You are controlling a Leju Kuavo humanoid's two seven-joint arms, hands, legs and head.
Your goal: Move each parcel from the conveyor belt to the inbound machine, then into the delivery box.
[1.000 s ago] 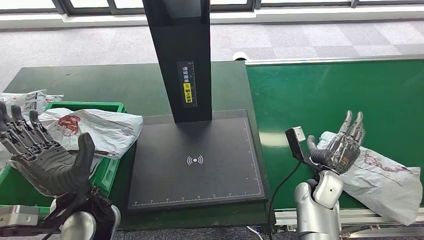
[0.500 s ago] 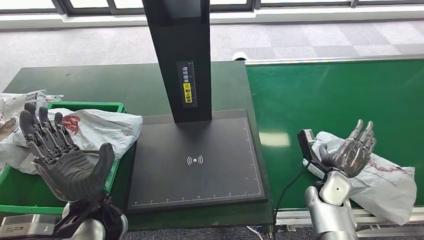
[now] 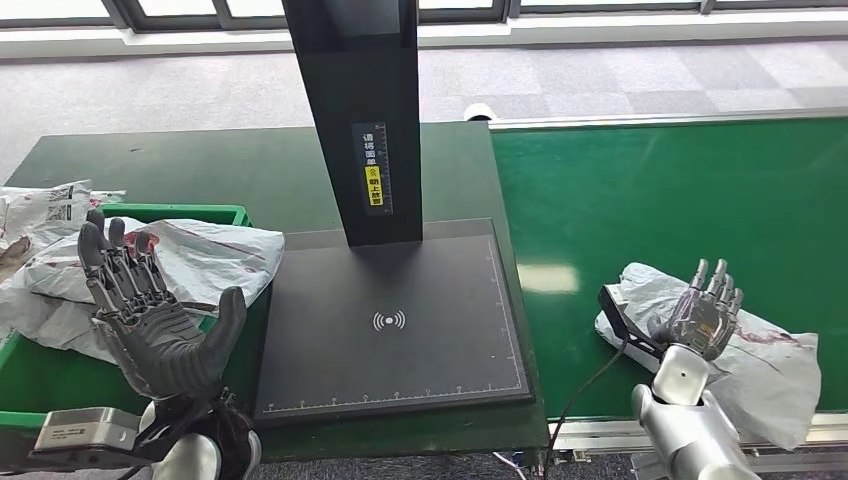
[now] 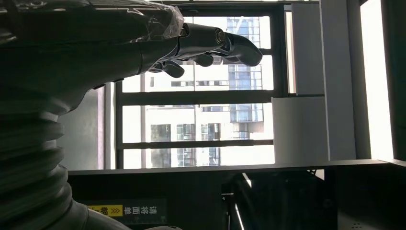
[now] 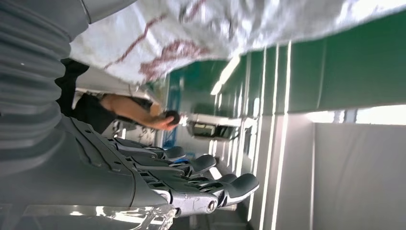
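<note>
A white crumpled parcel (image 3: pixel 770 360) with red print lies on the green conveyor belt (image 3: pixel 660 200) near its front edge. My right hand (image 3: pixel 702 318) hovers over the parcel's left part, palm down, fingers spread and holding nothing. The same parcel (image 5: pixel 201 28) fills one side of the right wrist view beside my right hand (image 5: pixel 158 182). The inbound machine's black plate (image 3: pixel 390 320) sits in the middle under its black post (image 3: pixel 362 110). My left hand (image 3: pixel 160 320) is raised, fingers apart, over the green delivery box (image 3: pixel 215 215), which holds another white parcel (image 3: pixel 210 255).
More white bags (image 3: pixel 45 205) lie on the dark green table left of the box. A person's arm (image 5: pixel 139 112) shows far off in the right wrist view. Grey carpet and windows lie beyond the table.
My right hand has moved right and down toward the front edge, over the parcel. My left hand has moved right and farther over the box. The parcel on the belt has shifted slightly.
</note>
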